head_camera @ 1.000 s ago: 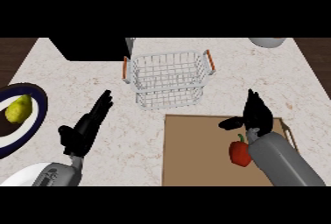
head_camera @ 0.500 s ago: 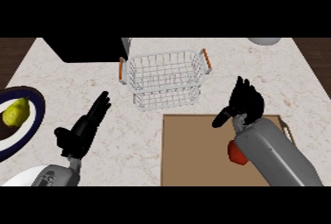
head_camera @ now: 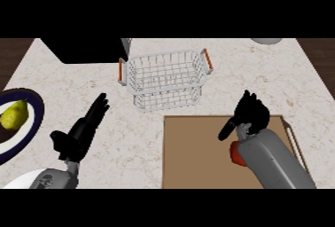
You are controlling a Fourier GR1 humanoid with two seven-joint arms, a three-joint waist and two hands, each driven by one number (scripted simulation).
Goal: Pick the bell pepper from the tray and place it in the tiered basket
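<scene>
Dropped lower at frame right, the right hand (head_camera: 250,116) is hovering empty, fingers slack, lining up the half-hidden bell pepper (head_camera: 234,155).

Pale counter (head_camera: 278,82): basket (head_camera: 167,91), tray (head_camera: 196,155), plate (head_camera: 37,119)

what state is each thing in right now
bell pepper: lying on the tray, not held, mostly hidden by the right forearm
tray: flat on the counter, holding only the pepper
tiered basket: upright, nothing in it
right hand: open, over the tray's far edge
left hand: open, resting, fingers up
plate: holds a yellow fruit
</scene>
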